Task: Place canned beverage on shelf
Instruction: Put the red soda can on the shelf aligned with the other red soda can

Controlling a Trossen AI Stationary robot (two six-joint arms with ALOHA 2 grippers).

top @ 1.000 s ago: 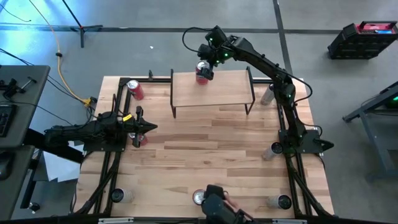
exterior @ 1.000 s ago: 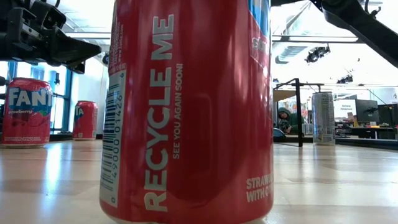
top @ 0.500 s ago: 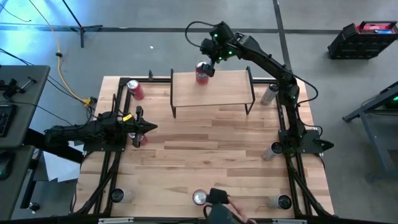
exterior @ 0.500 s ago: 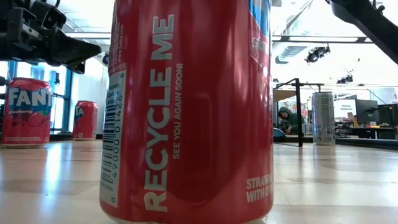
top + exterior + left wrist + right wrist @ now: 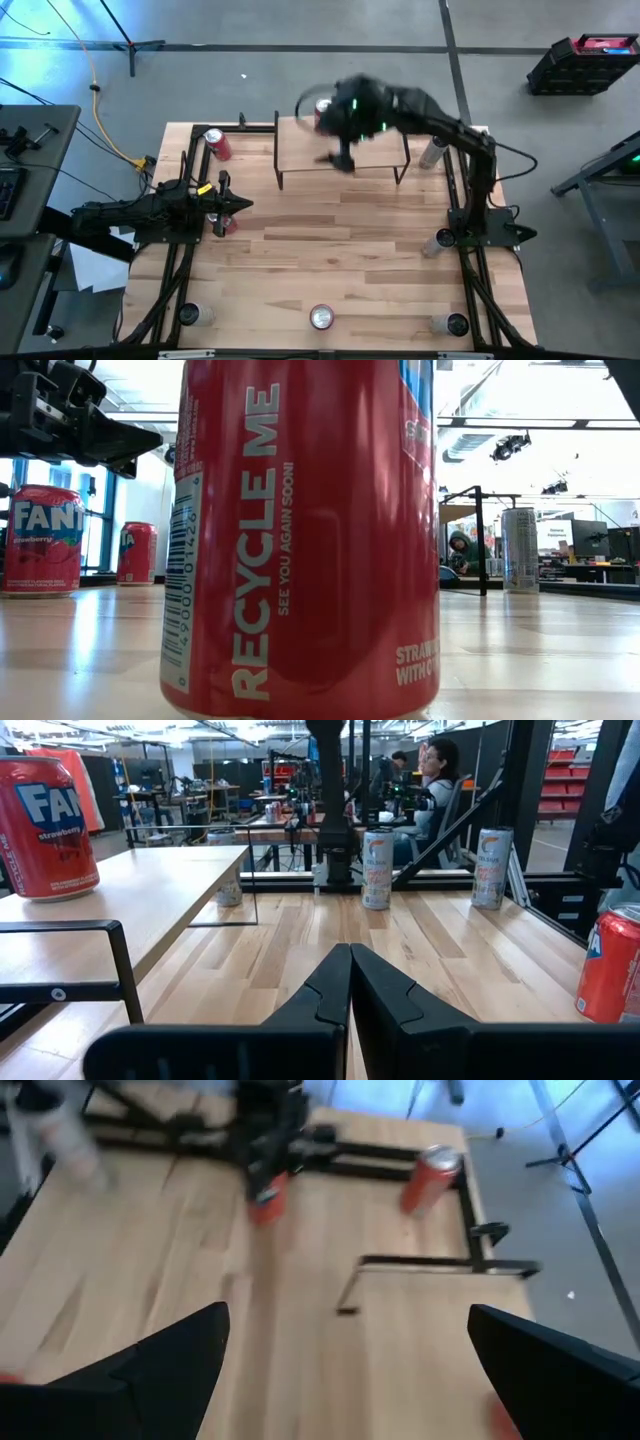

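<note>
- Wooden tabletop [image 5: 340, 260] on grey shop floor, high view: shelf [image 5: 300, 150] at far edge w/ red can [image 5: 321, 111] upright on its plank, near the back edge, partly behind blurred right arm. Right gripper [image 5: 343, 160] above shelf front, jaws wide apart, nothing betw. them, clear of can. Left gripper [image 5: 236, 205] parked at left side, jaws clenched, empty. More cans around: red one [image 5: 216, 144] left of shelf, silver one [image 5: 431, 152] right of shelf, one [image 5: 321, 318] at near edge.
- Low view: big red can [image 5: 305, 535] right at lens, blocks most; two red cans far left, silver can at right.
- Left wrist view: jaws pressed together over bare wood; red can [image 5: 45, 815] standing on shelf plank [image 5: 130, 915], untouched; people seated in room beyond.
- Right wrist view: fingers [image 5: 160, 1370] spread wide, empty, looking down on plank & tabletop; left arm & a red can [image 5: 430, 1178] farther off.
- Progress, judged: can placed & released, so placing looks done for this can; left = right arm clears off; other cans maybe to follow, can't tell.
</note>
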